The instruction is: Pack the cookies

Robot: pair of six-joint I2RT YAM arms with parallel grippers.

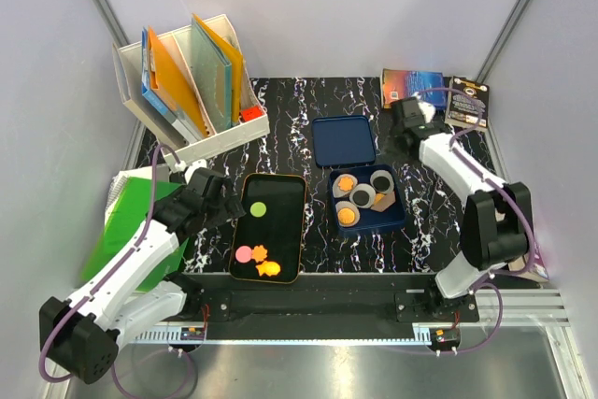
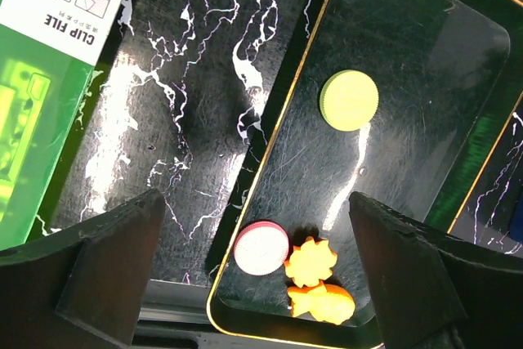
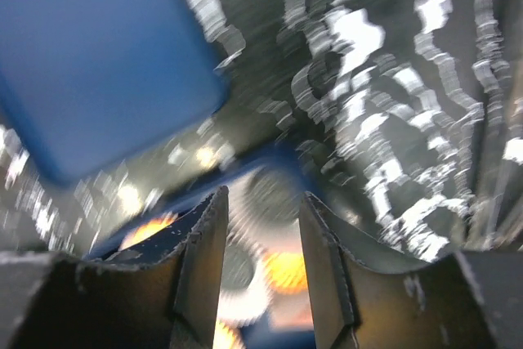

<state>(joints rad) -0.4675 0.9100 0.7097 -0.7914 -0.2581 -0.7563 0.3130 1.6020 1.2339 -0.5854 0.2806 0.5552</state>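
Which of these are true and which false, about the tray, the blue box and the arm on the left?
1. The black tray holds a green cookie, a pink cookie and two orange cookies. True.
2. The blue box has its lid on. False: the lid lies on the table behind the open box.
3. The left end effector grips the pink cookie. False: it is open and empty at the tray's left edge.
4. Other orange cookies sit in the blue box. True.

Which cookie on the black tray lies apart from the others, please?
The green cookie, alone at the far end; the pink cookie and orange cookies cluster together.
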